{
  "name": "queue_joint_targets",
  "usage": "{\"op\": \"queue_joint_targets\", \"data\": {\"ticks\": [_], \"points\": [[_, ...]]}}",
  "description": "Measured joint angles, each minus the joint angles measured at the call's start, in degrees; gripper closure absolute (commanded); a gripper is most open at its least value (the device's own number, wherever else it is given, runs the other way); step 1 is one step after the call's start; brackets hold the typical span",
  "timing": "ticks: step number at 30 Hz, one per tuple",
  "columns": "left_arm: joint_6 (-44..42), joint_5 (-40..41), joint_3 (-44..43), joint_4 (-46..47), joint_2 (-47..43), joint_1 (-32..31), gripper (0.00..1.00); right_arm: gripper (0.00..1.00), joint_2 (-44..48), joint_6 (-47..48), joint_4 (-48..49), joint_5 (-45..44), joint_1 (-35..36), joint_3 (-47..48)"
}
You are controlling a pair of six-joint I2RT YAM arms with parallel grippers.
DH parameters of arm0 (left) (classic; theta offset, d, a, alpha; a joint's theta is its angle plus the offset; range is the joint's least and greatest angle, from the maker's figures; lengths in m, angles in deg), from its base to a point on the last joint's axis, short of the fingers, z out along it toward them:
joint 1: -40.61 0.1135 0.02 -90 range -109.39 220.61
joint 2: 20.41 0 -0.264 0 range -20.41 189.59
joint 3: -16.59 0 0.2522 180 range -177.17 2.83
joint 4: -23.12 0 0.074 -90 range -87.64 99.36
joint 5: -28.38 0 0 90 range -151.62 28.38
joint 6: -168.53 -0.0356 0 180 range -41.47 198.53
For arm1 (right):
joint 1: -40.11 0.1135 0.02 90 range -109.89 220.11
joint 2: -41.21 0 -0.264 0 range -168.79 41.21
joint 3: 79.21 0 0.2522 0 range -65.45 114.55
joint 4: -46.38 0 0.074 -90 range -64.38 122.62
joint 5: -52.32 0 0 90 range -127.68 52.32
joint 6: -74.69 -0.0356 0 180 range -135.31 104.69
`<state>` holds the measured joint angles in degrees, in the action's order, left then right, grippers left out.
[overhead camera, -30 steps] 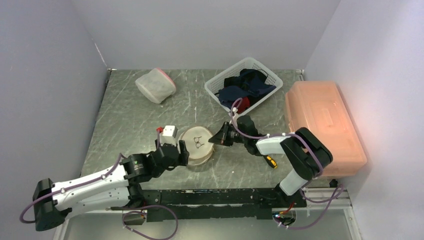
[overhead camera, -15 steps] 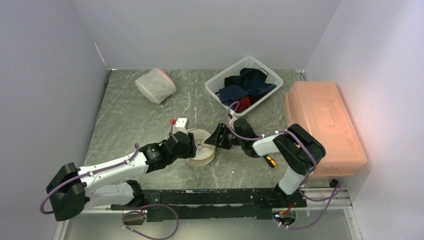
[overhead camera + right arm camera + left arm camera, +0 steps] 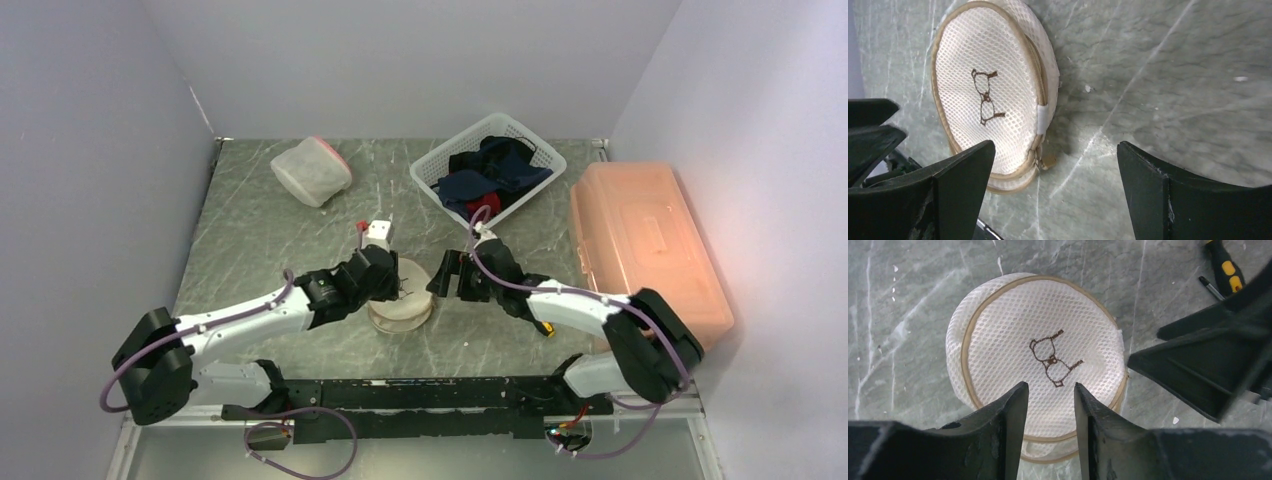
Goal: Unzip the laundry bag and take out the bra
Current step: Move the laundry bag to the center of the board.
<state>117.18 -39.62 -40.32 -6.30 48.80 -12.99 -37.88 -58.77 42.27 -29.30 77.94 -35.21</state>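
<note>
The laundry bag [image 3: 402, 306] is a round white mesh pouch with tan trim and a brown bra outline on its lid; it lies flat on the table between both arms. Its zip runs round the side, and the tan pull [image 3: 1048, 161] hangs at the seam's end. My left gripper [image 3: 1048, 390] hovers over the bag's [image 3: 1038, 350] left edge, its jaws narrowly apart and empty. My right gripper [image 3: 1054, 147] stands wide open just right of the bag [image 3: 988, 90], with the zip pull between its fingers but untouched. The bra is hidden.
A white basket [image 3: 437, 165] of dark clothes stands at the back. A large orange lidded box [image 3: 645, 250] fills the right side. Another mesh pouch [image 3: 311, 171] lies at the back left. A yellow-handled screwdriver [image 3: 541, 322] rests under the right arm.
My left arm has swung right and forward over the bag, its jaws narrowing. My right gripper has gone from shut to wide open beside the bag.
</note>
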Motion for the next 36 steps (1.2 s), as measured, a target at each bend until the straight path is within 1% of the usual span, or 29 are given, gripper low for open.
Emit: {"op": "queue_joint_targets", "data": {"ticks": [3,4,5,9,13,19,25,29,33,36], "points": [[-1.62,-0.98,-1.44,1.27,3.91,0.02,0.89,0.08,6.47,1.40,-3.37,-3.28,0.15,-1.09],[-2.03,-1.33,-2.12,1.49,5.90,0.02,0.95,0.09,8.59,1.70,-3.80,-3.89,0.15,-1.68],[-2.29,-1.55,-2.86,1.60,8.15,0.02,0.97,0.10,11.47,2.12,-4.15,-4.52,0.15,-2.56],[-2.82,-1.57,-4.22,1.44,16.13,0.07,0.97,0.12,18.93,3.30,-4.90,-5.62,0.39,-5.22],[-1.86,-0.70,-4.22,0.94,19.34,0.07,0.97,0.12,22.21,3.58,-5.84,-6.03,0.85,-7.54],[0.17,0.74,-4.20,1.03,22.10,0.48,0.97,0.12,23.54,3.58,-6.97,-6.45,1.20,-9.51],[1.49,1.99,-3.98,0.96,22.21,0.57,0.97,0.12,25.53,3.63,-7.52,-6.93,1.29,-9.79],[2.21,3.41,-3.89,-0.72,21.70,1.29,0.97,0.11,26.75,3.63,-7.91,-7.10,1.29,-10.27],[5.01,4.00,-3.67,-4.81,20.41,5.70,0.97,0.11,28.06,3.65,-8.37,-8.26,1.29,-11.04],[8.15,4.37,-3.06,-8.59,18.82,11.08,0.97,0.11,28.70,3.63,-8.72,-8.74,1.29,-11.28]]}}
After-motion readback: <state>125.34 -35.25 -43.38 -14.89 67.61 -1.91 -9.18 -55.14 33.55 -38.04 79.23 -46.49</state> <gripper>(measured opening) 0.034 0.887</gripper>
